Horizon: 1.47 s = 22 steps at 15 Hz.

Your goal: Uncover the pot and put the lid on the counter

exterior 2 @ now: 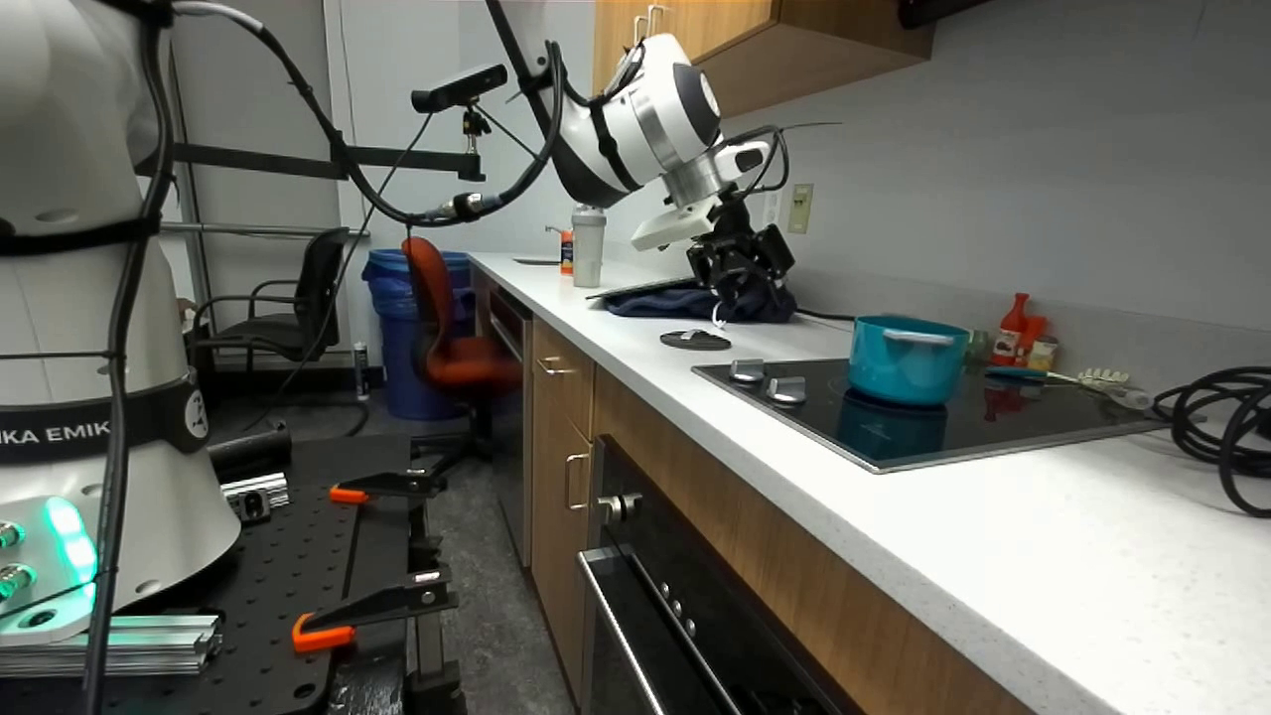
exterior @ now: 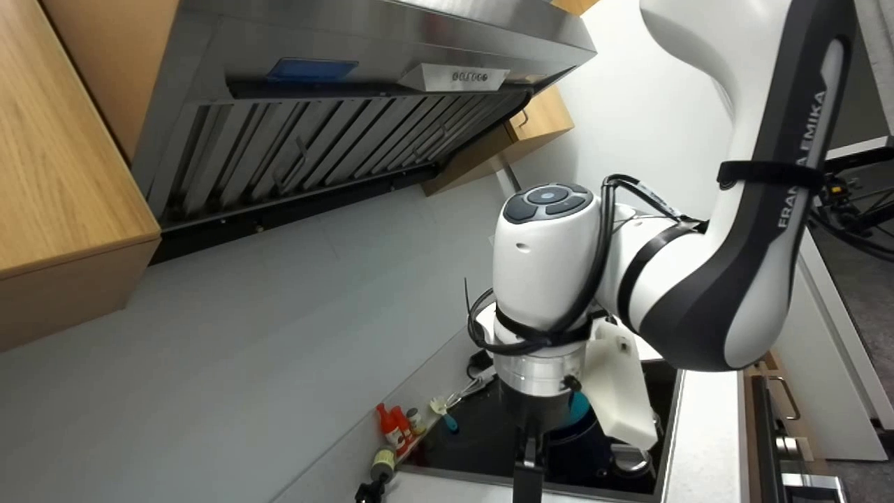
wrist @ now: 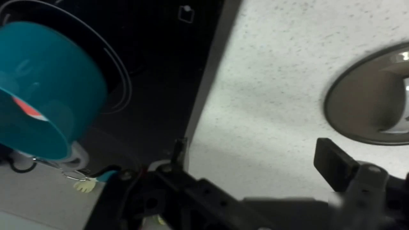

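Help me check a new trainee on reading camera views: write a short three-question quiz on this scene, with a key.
1. True or false: the teal pot stands uncovered on the cooktop.

2. Where does the lid lie?
(a) on the teal pot
(b) on the cooktop
(c) on the counter

3. Fill in the blank, open or shut: in the wrist view, the gripper is ____.

Key: 1. True. 2. (c). 3. Open.

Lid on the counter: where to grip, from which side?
The handle on top of the lid, probably from straight above: the lid lies flat on the counter, handle up, while its rim sits low against it. Wrist view cuts off part of the handle.
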### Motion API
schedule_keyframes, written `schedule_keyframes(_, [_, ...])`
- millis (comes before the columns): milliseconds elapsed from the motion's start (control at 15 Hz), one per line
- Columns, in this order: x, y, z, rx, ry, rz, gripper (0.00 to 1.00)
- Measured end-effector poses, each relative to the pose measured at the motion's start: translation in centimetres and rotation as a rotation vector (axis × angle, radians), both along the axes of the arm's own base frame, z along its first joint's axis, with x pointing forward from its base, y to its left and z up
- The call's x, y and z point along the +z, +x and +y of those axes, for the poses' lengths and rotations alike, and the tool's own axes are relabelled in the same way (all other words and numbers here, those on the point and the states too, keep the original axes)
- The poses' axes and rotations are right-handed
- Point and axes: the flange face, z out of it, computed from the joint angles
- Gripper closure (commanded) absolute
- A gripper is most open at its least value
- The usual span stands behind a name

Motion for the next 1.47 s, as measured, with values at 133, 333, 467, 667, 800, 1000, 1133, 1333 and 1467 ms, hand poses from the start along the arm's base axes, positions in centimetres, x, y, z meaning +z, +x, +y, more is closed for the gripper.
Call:
schedule_keyframes(133, [0.9,0.5,-1.9,-0.054,0.000,-0.015,0.00])
schedule_keyframes(333, [2.0,1.0,-4.3,-0.135,-0.006,-0.028,0.00])
schedule_keyframes(467, [2.7,1.1,-5.5,-0.183,-0.012,-0.033,0.00])
schedule_keyframes(667, [4.0,1.0,-6.7,-0.247,-0.021,-0.041,0.00])
schedule_keyframes(800, [5.1,0.8,-7.3,-0.284,-0.023,-0.052,0.00])
schedule_keyframes(1000, [7.0,0.4,-7.8,-0.332,-0.025,-0.072,0.00])
schedule_keyframes(1133, [7.9,0.1,-8.1,-0.356,-0.030,-0.085,0.00])
schedule_keyframes(1333, [8.9,-0.2,-8.4,-0.384,-0.039,-0.093,0.00])
schedule_keyframes(1467, [9.1,-0.3,-8.4,-0.386,-0.038,-0.095,0.00])
